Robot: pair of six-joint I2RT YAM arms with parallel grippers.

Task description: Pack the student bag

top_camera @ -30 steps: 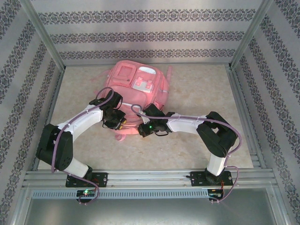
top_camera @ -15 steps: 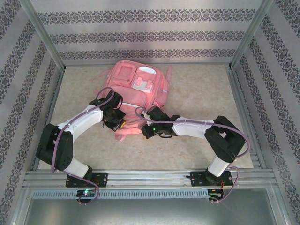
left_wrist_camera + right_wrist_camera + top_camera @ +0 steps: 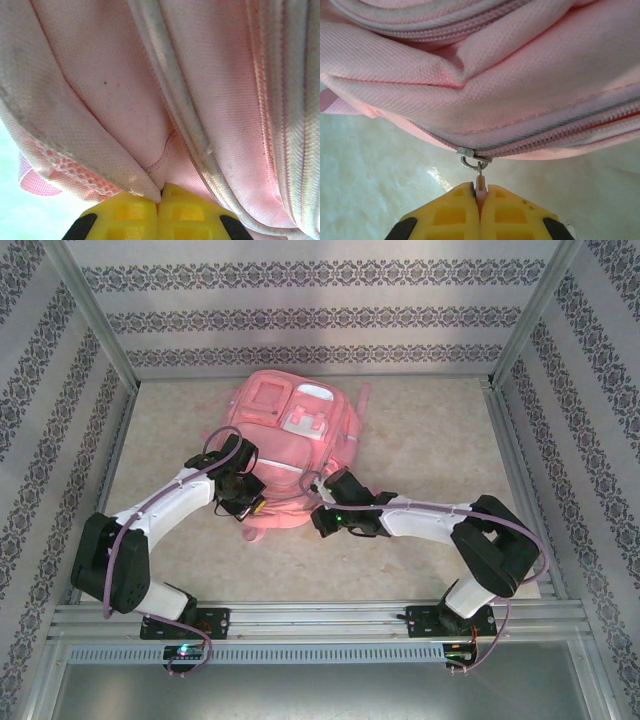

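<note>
The student bag (image 3: 290, 430), a large pink backpack with white trim, lies flat at the middle back of the table. My left gripper (image 3: 250, 502) is at the bag's near left corner. In the left wrist view its yellow fingertips (image 3: 160, 192) are shut on a fold of the bag's pink fabric (image 3: 150, 170). My right gripper (image 3: 318, 504) is at the bag's near edge. Its fingertips (image 3: 480, 189) are shut on the pink zipper pull (image 3: 480, 181), which hangs from the metal slider (image 3: 472, 154) of a zip along the bag's lower edge.
The pale marble-patterned table top (image 3: 430, 440) is bare to the right of the bag and in front of it. Metal frame rails (image 3: 520, 470) and patterned walls close in the sides and back. A pink strap (image 3: 362, 398) trails from the bag's far right.
The right gripper has slid to the right along the bag's near edge with the zipper pull, its elbow swinging outward. The left gripper has closed fully on the fabric fold.
</note>
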